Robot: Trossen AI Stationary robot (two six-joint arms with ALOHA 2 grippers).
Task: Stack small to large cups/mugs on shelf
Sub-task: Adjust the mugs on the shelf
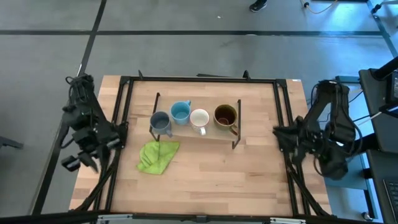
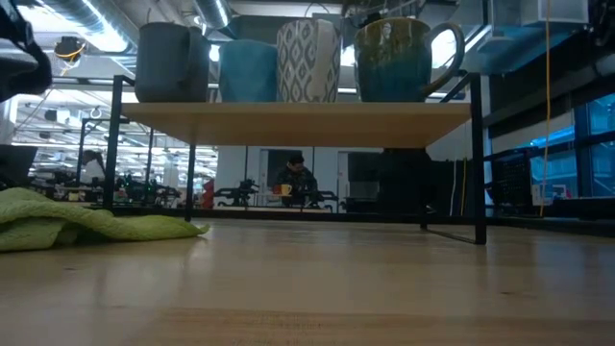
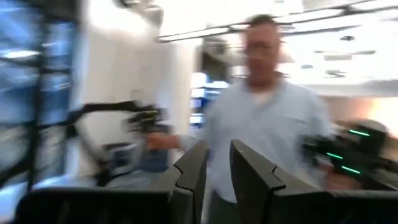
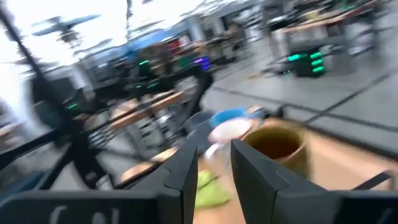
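Nearest, cloth: green cloth [image 1: 157,156] lies crumpled on the tabletop [image 1: 205,180], just in front of the shelf's left end.
Shelf: shelf [image 1: 198,132] carries four mugs in a row — grey-blue mug [image 1: 160,121], light blue mug [image 1: 180,112], white mug [image 1: 199,119], brown mug [image 1: 225,115].
Left gripper: left gripper [image 3: 217,165] high above the tabletop's left edge, fingers slightly apart, empty.
Right gripper: right gripper [image 4: 214,158] high above the tabletop's right part, fingers slightly apart, empty.
Beyond: a person [image 3: 264,124].

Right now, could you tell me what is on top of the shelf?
Four mugs stand in a row on the shelf: grey-blue mug, light blue mug, white mug, brown mug.
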